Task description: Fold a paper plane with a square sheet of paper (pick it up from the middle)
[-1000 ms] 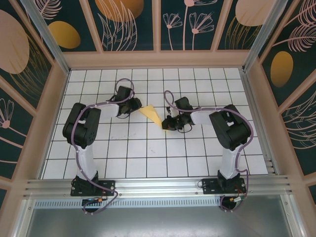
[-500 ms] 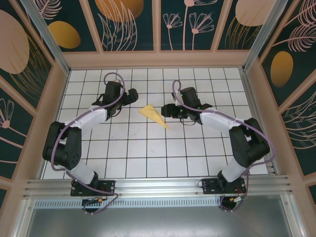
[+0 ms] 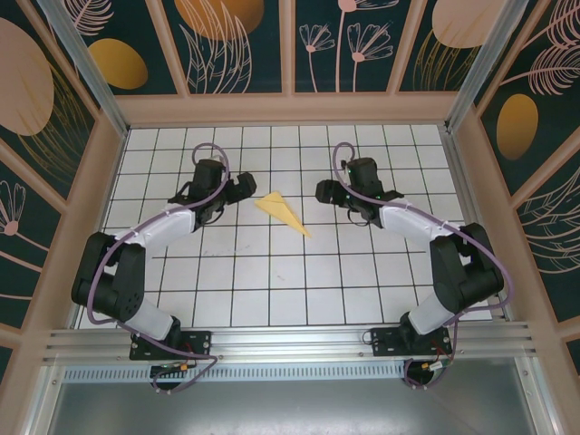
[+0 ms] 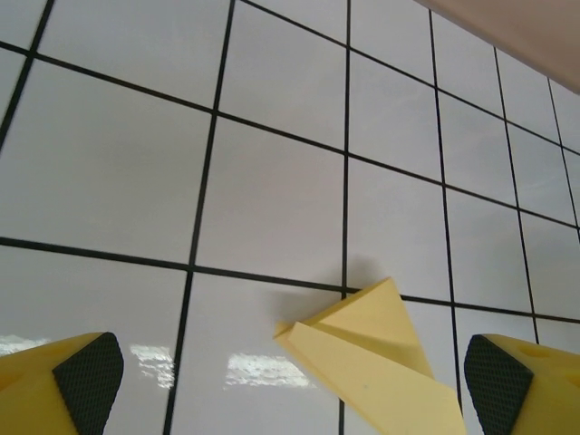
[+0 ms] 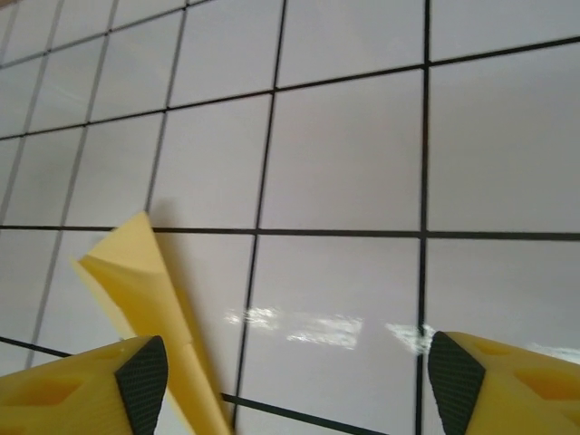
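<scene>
Top external: paper plane [image 3: 284, 215] lies flat on the white grid table [image 3: 272, 290], between the two grippers and touched by neither.
Long axis: diagonal, with the blunt tail toward the far left and the pointed nose toward the near right.
Left gripper [image 3: 241, 188]: jaws spread wide, holding nothing; just beside the tail, on its left.
Right gripper [image 3: 323, 192]: jaws apart, empty; near the plane's right flank, closer to the tail than to the nose.
Left wrist: tail with its raised fold sits low between the black pads [image 4: 84, 370], resting on the tiles, not pinched.
Right wrist: a yellow edge runs down beside one pad [image 5: 140, 372]; whether they touch, I cannot tell.
Nearer arm: left, by a little, judged from above.
In the way: only bare tiles between either gripper and the plane; floral wall panels [image 3: 236, 45] well apart.
Stage: folding looks finished and the plane set down, as a judgement.
</scene>
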Motion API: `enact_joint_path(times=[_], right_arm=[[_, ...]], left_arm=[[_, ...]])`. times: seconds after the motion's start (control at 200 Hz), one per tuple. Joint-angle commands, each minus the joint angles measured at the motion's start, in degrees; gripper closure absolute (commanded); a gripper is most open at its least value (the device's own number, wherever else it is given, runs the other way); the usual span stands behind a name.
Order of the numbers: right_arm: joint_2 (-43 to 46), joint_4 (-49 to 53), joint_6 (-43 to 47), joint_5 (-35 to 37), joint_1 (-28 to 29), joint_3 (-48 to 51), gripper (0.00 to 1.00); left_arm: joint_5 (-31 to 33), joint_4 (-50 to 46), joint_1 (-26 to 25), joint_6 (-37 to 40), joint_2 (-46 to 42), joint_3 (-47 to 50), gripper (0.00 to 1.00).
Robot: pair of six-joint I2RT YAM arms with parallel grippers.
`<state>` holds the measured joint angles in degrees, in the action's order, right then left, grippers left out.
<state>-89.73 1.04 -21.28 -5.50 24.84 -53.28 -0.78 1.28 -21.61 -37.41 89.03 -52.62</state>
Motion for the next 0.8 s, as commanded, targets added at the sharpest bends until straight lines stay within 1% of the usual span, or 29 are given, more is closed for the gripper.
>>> enact_joint_path(times=[0.0, 0.065, 0.205, 0.37, 0.54, 0.655, 0.721, 0.796], right_arm=[[0.7, -2.3, 0.2, 6.1, -0.6, 3.1, 0.18], [1.1, -3.2, -0.6, 8.2, -1.0, 4.5, 0.16], [1.0, -3.7, -2.8, 10.1, -2.1, 6.6, 0.16], [1.3, -3.4, -5.4, 10.9, -4.5, 8.2, 0.16], [2.9, -4.0, -7.0, 10.6, -6.6, 9.9, 0.16], [2.9, -4.2, -7.4, 10.0, -7.1, 10.1, 0.16], [2.5, -4.1, -7.5, 9.5, -7.1, 10.0, 0.16], [2.0, -4.0, -7.6, 9.1, -7.1, 9.8, 0.17]], left_arm=[[2.2, -3.6, -4.1, -2.6, 1.9, -2.0, 0.01], [4.4, -6.0, -6.7, -3.7, 4.0, -2.8, 0.02], [10.6, -11.2, -11.5, -5.5, 8.8, -9.9, 0.01], [16.9, -19.3, -16.1, -4.9, 18.6, -20.2, 0.02], [21.4, -26.9, -18.5, -4.2, 25.3, -28.3, 0.01], [24.4, -33.4, -19.8, -4.4, 28.4, -32.8, 0.05], [26.6, -36.6, -20.6, -4.8, 29.2, -34.0, 0.07], [26.7, -37.5, -20.9, -5.7, 28.9, -33.5, 0.10]])
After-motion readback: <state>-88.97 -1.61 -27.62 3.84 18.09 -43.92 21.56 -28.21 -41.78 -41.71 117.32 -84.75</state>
